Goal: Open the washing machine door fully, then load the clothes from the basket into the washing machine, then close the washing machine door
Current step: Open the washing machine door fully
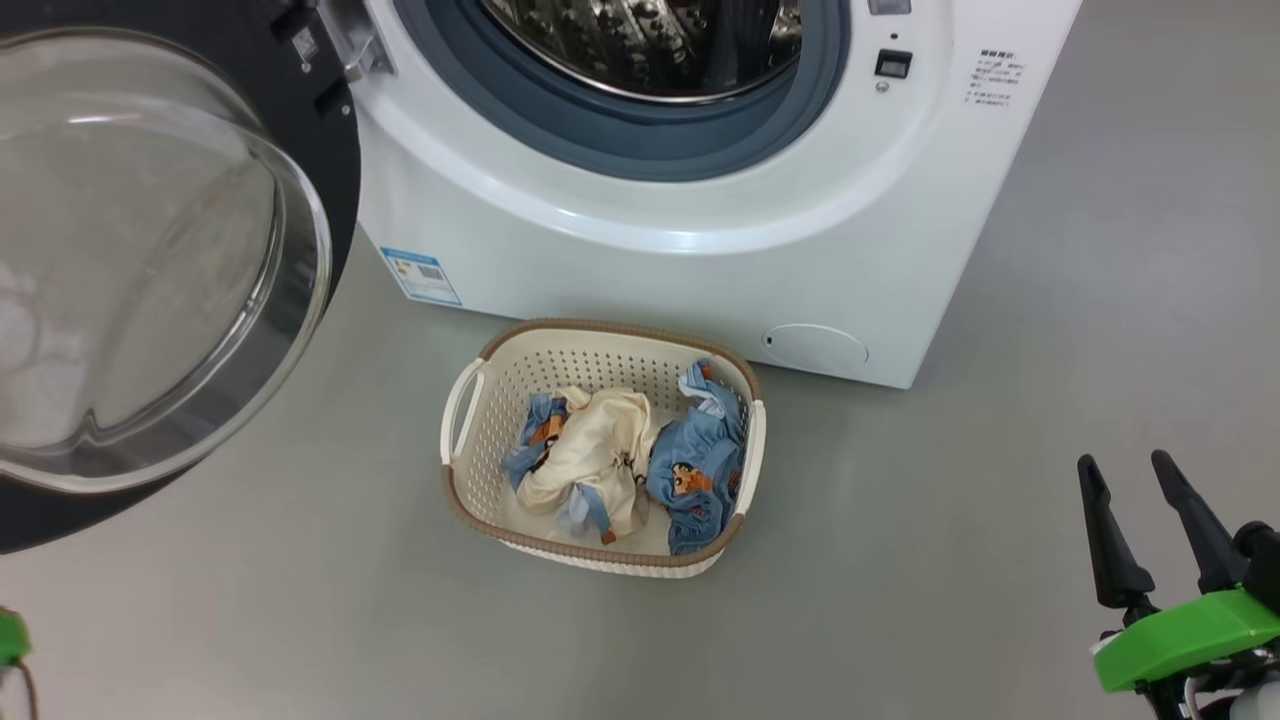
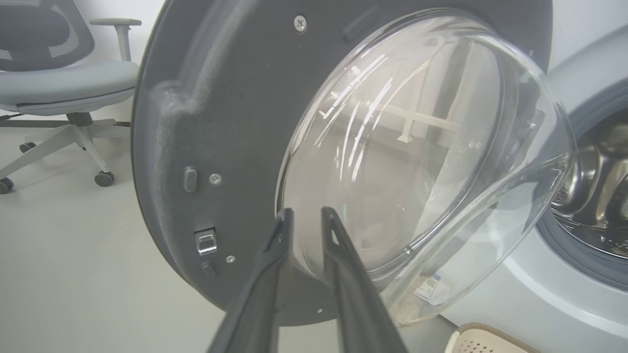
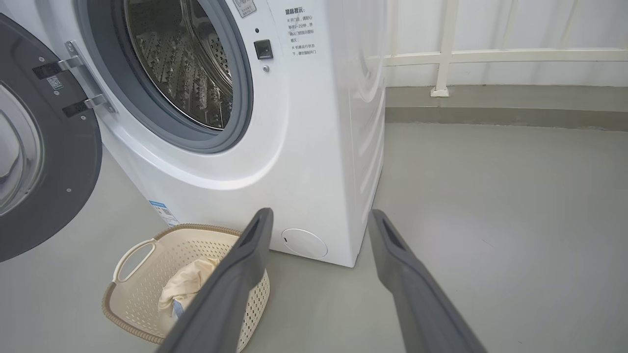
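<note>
You are looking down at the basket [image 1: 600,327], which is sitting on the grey floor [image 1: 300,620] just in front of the washing machine [image 1: 700,270], between its blue label sticker [image 1: 420,275] and its round flap [image 1: 815,345]. The clothes [image 1: 600,450] are lying inside it. A cream-yellow garment is bunching up in the middle, a light blue one with bear prints [image 1: 700,470] is piling against the right wall, and another blue piece is peeking out on the cream one's left.

The steel drum [image 1: 650,40] is standing uncovered behind its grey-blue gasket [image 1: 640,150], and the part facing you is showing bare perforated metal. The washing machine door [image 1: 160,270] is hanging swung out on its hinge at the machine's left, its glass bowl bulging toward you.

Your left claw [image 2: 306,212] is pointing at the door's inner face, at the lower edge of the glass bowl. Its fingers are standing a narrow gap apart and gripping nothing. Whether the tips are touching the door you cannot tell. An office chair [image 2: 64,83] is standing beyond the door.

Your right claw [image 1: 1125,460] is hovering low on the right, well apart from the basket. Its fingers are spreading wide, holding nothing, and pointing toward the machine's lower front corner.
</note>
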